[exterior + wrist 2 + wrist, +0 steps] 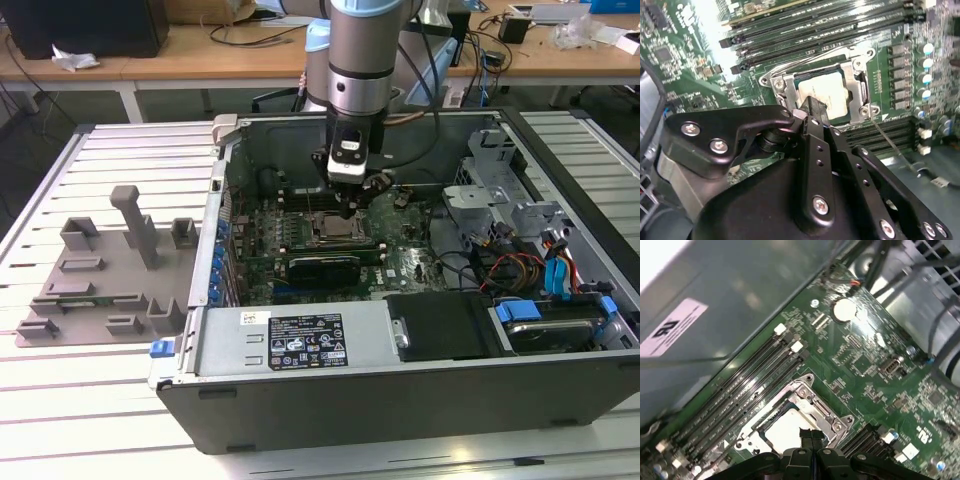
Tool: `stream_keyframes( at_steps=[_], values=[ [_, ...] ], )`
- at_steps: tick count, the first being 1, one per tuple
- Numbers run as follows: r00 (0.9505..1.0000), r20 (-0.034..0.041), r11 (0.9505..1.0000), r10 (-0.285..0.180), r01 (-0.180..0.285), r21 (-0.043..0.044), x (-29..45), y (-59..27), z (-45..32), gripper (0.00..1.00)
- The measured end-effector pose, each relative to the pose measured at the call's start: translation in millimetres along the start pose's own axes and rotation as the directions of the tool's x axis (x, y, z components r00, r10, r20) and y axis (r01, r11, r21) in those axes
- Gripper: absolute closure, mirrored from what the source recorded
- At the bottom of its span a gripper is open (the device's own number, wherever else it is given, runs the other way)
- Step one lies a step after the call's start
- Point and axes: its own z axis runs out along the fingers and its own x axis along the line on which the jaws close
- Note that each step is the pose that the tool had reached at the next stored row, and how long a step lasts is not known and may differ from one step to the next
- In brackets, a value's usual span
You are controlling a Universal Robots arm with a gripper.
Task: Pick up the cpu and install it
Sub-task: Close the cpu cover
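A: Inside the computer case (400,400), in the exterior view, the gripper (347,207) hangs low over the socket (335,230) of the green board (410,262). Where is the cpu?

B: In the second wrist view the cpu (826,92) lies flat inside the socket's metal frame (856,95). The two fingers (812,112) are pressed together with nothing between them. Their tip is right at the edge of the cpu, but I cannot tell if it touches.

A: What is the danger, then?

B: I think a push away from the centre can tilt the cpu and bend the contacts under it.

A: And the first wrist view?

B: There the closed tip (811,436) stands over one side of the cpu (782,432), near the frame, and the memory slots (755,385) are just beside. A small slide sideways can scratch the cpu or catch on the frame.
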Motion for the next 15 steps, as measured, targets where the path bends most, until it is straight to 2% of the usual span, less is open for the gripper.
stream_keyframes(
  at_steps=[3,5,6,8,11,13,14,15],
  values=[
    [0.9965,0.004,0.9965,-0.084,0.084,-0.001,0.0,0.0,0.0,0.89],
    [0.9885,0.0071,0.9885,-0.151,0.151,-0.0017,0.0,0.0,0.0,0.89],
    [0.9791,0.0097,0.9792,-0.203,0.203,-0.0019,0.0,0.0,0.0,0.89],
    [0.9711,0.0115,0.9712,-0.238,0.238,-0.0021,0.0,0.0,0.0,0.89],
    [0.9417,0.0164,0.9418,-0.336,0.336,-0.0023,0.0,0.1,0.1,0.89],
    [0.9262,0.0185,0.9264,-0.376,0.377,-0.0021,0.0,0.0,0.0,0.89],
    [0.9124,0.0202,0.9125,-0.409,0.409,-0.0019,0.0,0.0,0.0,0.89],
    [0.9041,0.0211,0.9043,-0.427,0.427,-0.0018,0.0,0.0,0.0,0.89]
  ],
)
